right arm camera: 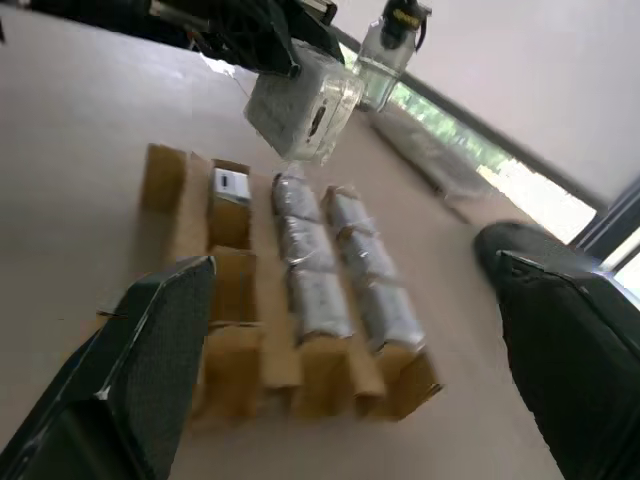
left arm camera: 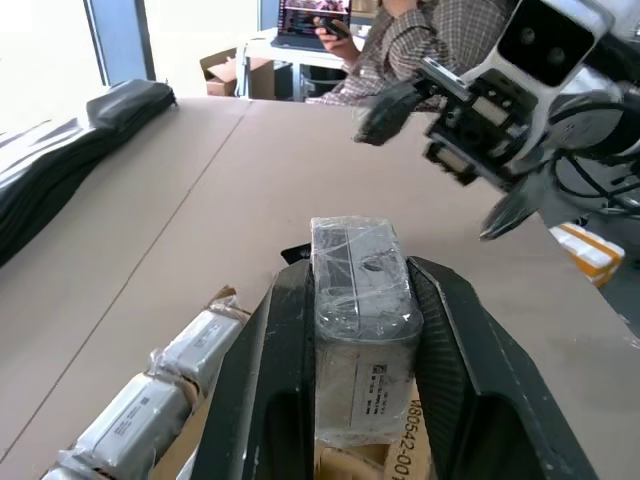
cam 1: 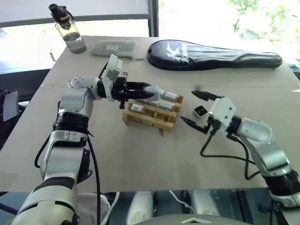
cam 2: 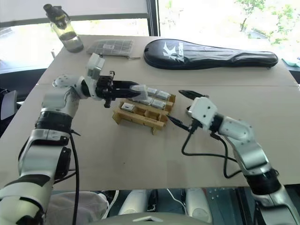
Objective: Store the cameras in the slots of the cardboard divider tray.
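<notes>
The cardboard divider tray (cam 1: 146,122) stands at the middle of the table, slightly tilted. Wrapped cameras (cam 1: 167,104) fill its far slots, and one with a white label (cam 1: 137,108) sits in a nearer slot. My left gripper (cam 1: 146,88) reaches in from the left, just above the tray's far side, shut on a plastic-wrapped camera (left arm camera: 360,290). To the right of the tray my right gripper (cam 1: 198,109) points toward it, its fingers (right arm camera: 160,340) spread wide open. From the right wrist, the held camera (right arm camera: 300,105) hangs above the tray's rows (right arm camera: 310,290).
At the table's back stand a clear water bottle (cam 1: 70,30), a flat grey-green gridded pouch (cam 1: 114,48) and a long black racket bag (cam 1: 213,56). A person (left arm camera: 400,50) sits beyond the table's right side. Bare tabletop lies in front of the tray.
</notes>
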You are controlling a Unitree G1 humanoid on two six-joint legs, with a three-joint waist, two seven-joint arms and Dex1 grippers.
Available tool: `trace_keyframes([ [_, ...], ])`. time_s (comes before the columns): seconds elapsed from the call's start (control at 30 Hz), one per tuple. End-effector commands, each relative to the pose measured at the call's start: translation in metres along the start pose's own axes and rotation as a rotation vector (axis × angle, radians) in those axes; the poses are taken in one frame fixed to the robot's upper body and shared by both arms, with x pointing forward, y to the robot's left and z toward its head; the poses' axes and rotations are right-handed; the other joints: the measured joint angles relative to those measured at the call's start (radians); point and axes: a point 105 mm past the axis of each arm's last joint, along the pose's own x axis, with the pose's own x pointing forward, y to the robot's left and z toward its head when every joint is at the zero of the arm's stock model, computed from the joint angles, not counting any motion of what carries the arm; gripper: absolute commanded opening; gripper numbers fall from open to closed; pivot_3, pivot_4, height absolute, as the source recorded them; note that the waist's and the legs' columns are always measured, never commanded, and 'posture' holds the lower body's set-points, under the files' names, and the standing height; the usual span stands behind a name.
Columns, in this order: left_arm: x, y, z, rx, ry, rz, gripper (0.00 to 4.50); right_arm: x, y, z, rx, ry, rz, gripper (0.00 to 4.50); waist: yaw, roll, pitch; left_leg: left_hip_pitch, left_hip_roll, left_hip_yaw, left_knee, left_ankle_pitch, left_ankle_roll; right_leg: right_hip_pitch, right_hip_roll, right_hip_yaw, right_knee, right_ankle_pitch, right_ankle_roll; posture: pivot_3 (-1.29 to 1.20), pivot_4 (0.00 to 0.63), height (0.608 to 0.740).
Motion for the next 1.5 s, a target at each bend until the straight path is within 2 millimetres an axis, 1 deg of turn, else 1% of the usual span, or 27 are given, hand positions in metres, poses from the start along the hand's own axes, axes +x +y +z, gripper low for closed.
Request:
trace_keyframes([
  [0.03, 0.0, 0.003, 0.006, 0.05, 0.002, -0.023, 0.75, -0.021, 0.014, 0.02, 0.166, -0.024, 0.043, 4.42, 0.001, 0.0, 0.0, 0.0, 0.0, 0.0, 0.0, 0.0, 0.0, 0.0, 0.0, 0.0, 0.0, 0.0, 0.0, 0.0, 0.15, 0.74],
  [0.13, 0.006, 0.006, -0.003, 0.074, 0.047, -0.04, 0.75, -0.048, 0.025, 0.013, 0.34, 0.02, 0.032, 4.42, 0.013, -0.001, 0.0, 0.001, 0.0, -0.002, 0.0, 0.0, 0.001, 0.002, 0.0, -0.001, 0.0, 0.0, 0.0, 0.0, 0.15, 0.74],
  [0.17, 0.007, 0.007, -0.005, 0.077, 0.053, -0.041, 0.75, -0.055, 0.027, 0.01, 0.37, 0.037, 0.025, 4.42, 0.018, -0.001, 0.0, 0.001, 0.0, -0.002, 0.0, 0.0, 0.001, 0.002, 0.0, -0.001, -0.001, 0.0, 0.0, 0.0, 0.15, 0.74],
  [0.27, 0.008, 0.01, -0.012, 0.092, 0.079, -0.034, 0.75, -0.073, 0.029, -0.003, 0.372, 0.11, -0.016, 4.42, 0.021, -0.001, 0.0, 0.0, -0.002, -0.001, 0.0, -0.002, 0.003, 0.002, 0.0, 0.0, -0.001, 0.0, 0.0, 0.0, 0.15, 0.74],
  [0.33, 0.01, 0.011, -0.016, 0.102, 0.084, -0.034, 0.75, -0.078, 0.028, -0.006, 0.369, 0.121, -0.055, 4.42, 0.02, -0.002, 0.0, 0.0, -0.003, 0.0, 0.001, -0.003, 0.006, 0.002, 0.0, 0.0, -0.001, 0.0, 0.0, 0.0, 0.15, 0.74],
  [0.43, 0.012, 0.011, -0.02, 0.099, 0.064, -0.032, 0.75, -0.08, 0.027, -0.005, 0.379, 0.105, -0.087, 4.42, 0.02, -0.002, 0.0, 0.001, -0.002, 0.0, 0.001, -0.004, 0.006, 0.002, 0.001, 0.001, -0.001, 0.0, 0.0, 0.0, 0.15, 0.74],
  [0.5, 0.014, 0.009, -0.026, 0.111, 0.086, -0.042, 0.75, -0.081, 0.028, -0.005, 0.379, 0.102, -0.097, 4.42, 0.021, -0.002, 0.0, 0.001, -0.002, -0.001, 0.001, -0.004, 0.006, 0.002, 0.001, 0.0, -0.001, 0.0, 0.0, 0.0, 0.15, 0.74],
  [0.63, 0.011, 0.007, -0.032, 0.115, 0.128, -0.055, 0.75, -0.083, 0.029, -0.006, 0.375, 0.108, -0.103, 4.42, 0.021, -0.002, 0.0, 0.0, -0.002, -0.001, 0.001, -0.004, 0.006, 0.002, 0.001, 0.0, -0.001, 0.0, 0.0, 0.0, 0.15, 0.74],
  [0.9, 0.003, 0.009, -0.03, 0.101, 0.129, -0.033, 0.75, -0.084, 0.029, -0.005, 0.381, 0.096, -0.119, 4.42, 0.021, -0.002, 0.0, 0.0, -0.002, -0.001, 0.001, -0.004, 0.007, 0.002, 0.001, 0.0, -0.001, 0.0, 0.0, 0.0, 0.15, 0.74],
  [1.1, -0.001, 0.006, -0.035, 0.12, 0.167, -0.042, 0.75, -0.084, 0.028, -0.004, 0.378, 0.088, -0.124, 4.42, 0.021, -0.002, 0.0, 0.0, -0.002, -0.001, 0.001, -0.004, 0.007, 0.002, 0.001, 0.0, -0.001, 0.0, 0.0, 0.0, 0.15, 0.74],
  [1.23, 0.002, 0.005, -0.042, 0.14, 0.21, -0.066, 0.75, -0.084, 0.025, -0.003, 0.366, 0.083, -0.132, 4.42, 0.022, -0.002, 0.0, 0.0, -0.002, -0.001, 0.001, -0.004, 0.007, 0.002, 0.001, 0.0, -0.001, 0.0, 0.0, 0.0, 0.15, 0.74],
  [1.5, 0.012, 0.006, -0.044, 0.186, 0.254, -0.097, 0.75, -0.083, 0.024, -0.002, 0.354, 0.083, -0.145, 4.42, 0.022, -0.002, 0.0, 0.0, -0.003, -0.001, 0.002, -0.004, 0.007, 0.002, 0.001, 0.0, -0.001, 0.0, 0.0, 0.0, 0.15, 0.74],
])
